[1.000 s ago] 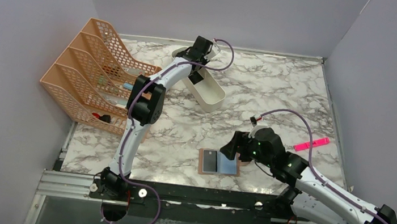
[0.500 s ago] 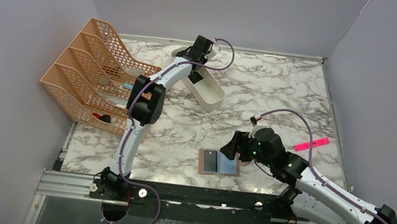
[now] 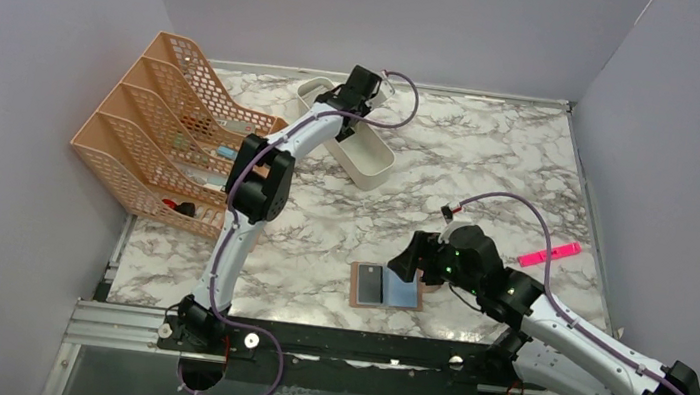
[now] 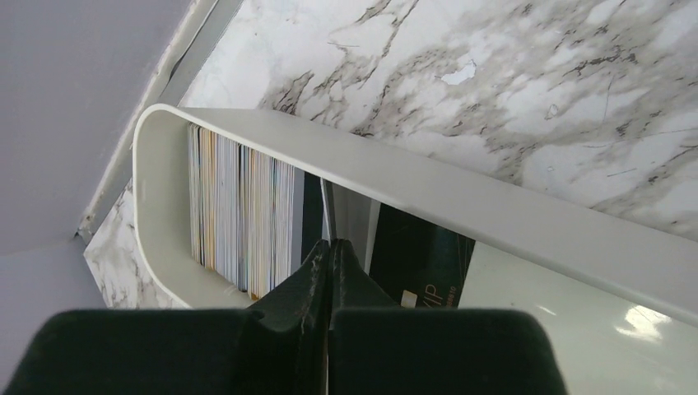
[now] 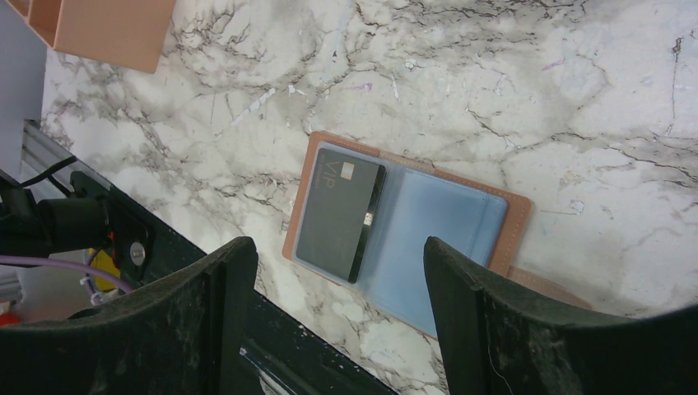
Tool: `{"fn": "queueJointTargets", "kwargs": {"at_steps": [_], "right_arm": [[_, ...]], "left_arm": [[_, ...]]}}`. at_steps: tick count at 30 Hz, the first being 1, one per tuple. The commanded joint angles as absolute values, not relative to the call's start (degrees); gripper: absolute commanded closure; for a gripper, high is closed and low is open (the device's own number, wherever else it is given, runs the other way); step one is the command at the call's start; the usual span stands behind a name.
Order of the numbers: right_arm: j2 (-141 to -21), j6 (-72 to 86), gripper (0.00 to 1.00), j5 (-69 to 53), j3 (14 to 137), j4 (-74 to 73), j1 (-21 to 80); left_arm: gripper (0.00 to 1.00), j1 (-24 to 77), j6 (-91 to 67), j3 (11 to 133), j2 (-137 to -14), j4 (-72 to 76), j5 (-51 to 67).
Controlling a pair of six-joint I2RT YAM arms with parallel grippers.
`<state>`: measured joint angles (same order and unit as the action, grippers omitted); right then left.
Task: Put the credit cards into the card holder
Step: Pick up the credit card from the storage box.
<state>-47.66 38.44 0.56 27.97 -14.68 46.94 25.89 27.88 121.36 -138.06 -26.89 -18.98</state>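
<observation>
The tan card holder (image 3: 388, 289) lies open near the table's front; it also shows in the right wrist view (image 5: 517, 216). A dark grey VIP card (image 5: 340, 210) sits in its left blue sleeve. My right gripper (image 5: 337, 251) hovers open and empty just above the holder, at its right end in the top view (image 3: 414, 259). My left gripper (image 4: 330, 243) reaches into the white tray (image 4: 494, 214) at the back (image 3: 345, 128). It is shut on a thin card seen edge-on. A stack of cards (image 4: 239, 206) stands upright in the tray, and a black VIP card (image 4: 420, 263) leans beside the fingers.
An orange mesh file rack (image 3: 163, 124) stands at the left. A pink highlighter (image 3: 551, 253) lies at the right, behind the right arm. A black rail (image 3: 338, 342) runs along the near edge. Grey walls close the back and both sides.
My left wrist has shifted a little to the right over the tray, and the tray has nudged slightly. The right arm and the card holder have not moved.
</observation>
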Motion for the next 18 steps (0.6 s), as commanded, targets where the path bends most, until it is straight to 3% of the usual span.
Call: {"fn": "queueJointTargets", "kwargs": {"at_steps": [1, 11, 18], "right_arm": [[-47.3, 38.1, 0.21, 0.5, 28.1, -13.6, 47.3], [-46.0, 38.9, 0.21, 0.1, 27.7, -13.8, 47.3], [-44.8, 41.3, 0.22, -2.0, 27.1, -13.6, 47.3]], "left_arm": [[1.0, 26.9, 26.3, 120.7, -132.2, -27.7, -20.9], [1.0, 28.5, 19.7, 117.3, -124.9, -30.0, -19.4], [1.0, 28.7, 9.2, 113.2, -116.4, -31.3, -12.0]]}}
